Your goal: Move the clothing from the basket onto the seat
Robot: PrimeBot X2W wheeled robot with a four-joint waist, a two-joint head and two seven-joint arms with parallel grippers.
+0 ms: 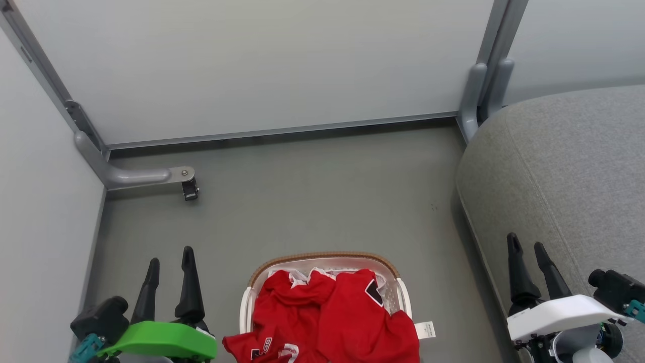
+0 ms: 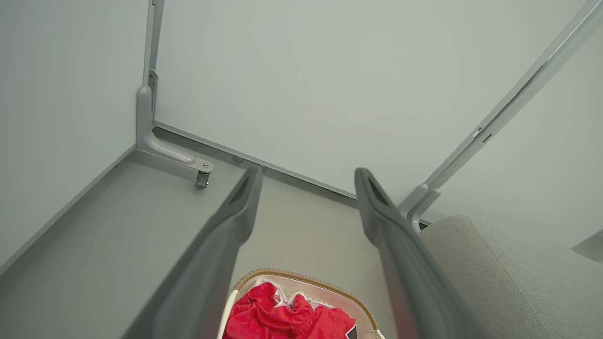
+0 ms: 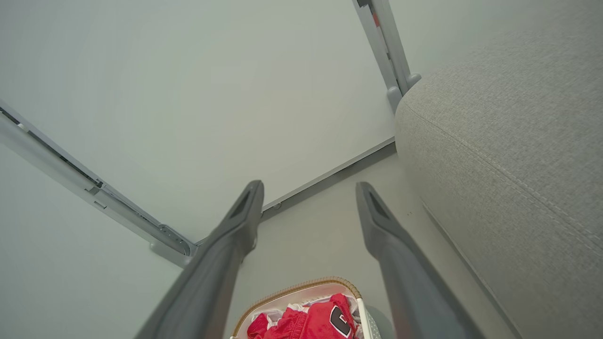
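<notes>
The red clothing point(image 1: 332, 317) lies heaped in the white basket point(image 1: 322, 262) with a brown braided rim at the bottom middle of the head view; a hem with a white tag spills over its right rim. The grey seat point(image 1: 569, 176) fills the right side. My left gripper point(image 1: 171, 261) stands open to the left of the basket, above the floor. My right gripper point(image 1: 526, 246) stands open to the right, over the seat's edge. Both wrist views look past open fingers down at the clothing point(image 2: 282, 315) point(image 3: 311, 322), basket point(image 2: 306, 278) point(image 3: 301, 288) and seat point(image 2: 509, 282) point(image 3: 509, 165).
Pale panel walls with grey metal frames close the space behind and to the left. A grey foot with a small castor point(image 1: 189, 188) juts onto the floor at the left corner. Another frame post point(image 1: 478, 96) stands beside the seat's far end. Grey floor point(image 1: 312, 201) lies beyond the basket.
</notes>
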